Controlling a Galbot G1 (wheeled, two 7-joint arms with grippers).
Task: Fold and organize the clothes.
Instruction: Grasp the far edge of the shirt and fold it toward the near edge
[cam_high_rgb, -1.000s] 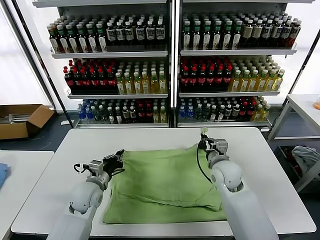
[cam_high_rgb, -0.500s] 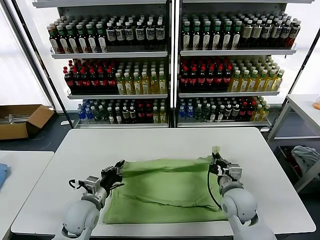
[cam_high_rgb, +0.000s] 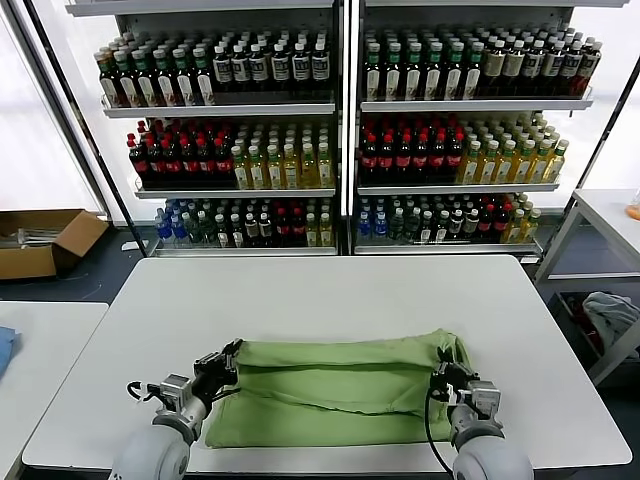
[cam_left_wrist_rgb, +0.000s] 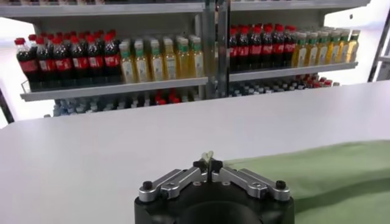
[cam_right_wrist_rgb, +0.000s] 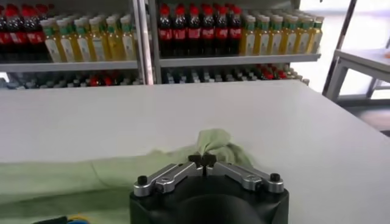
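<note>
Both grippers pinch the shirt (cam_high_rgb: 335, 390) on the white table (cam_high_rgb: 300, 290): left gripper (cam_high_rgb: 228, 360) clamped on its left top edge, right gripper (cam_high_rgb: 443, 368) clamped on its right top edge. Folded over, the shirt lies near the table's front edge.

I see bare white tabletop (cam_high_rgb: 320, 290) beyond the folded light-green shirt (cam_high_rgb: 330, 390); tall bottle-stocked shelves (cam_high_rgb: 340, 130) block the far side.
</note>
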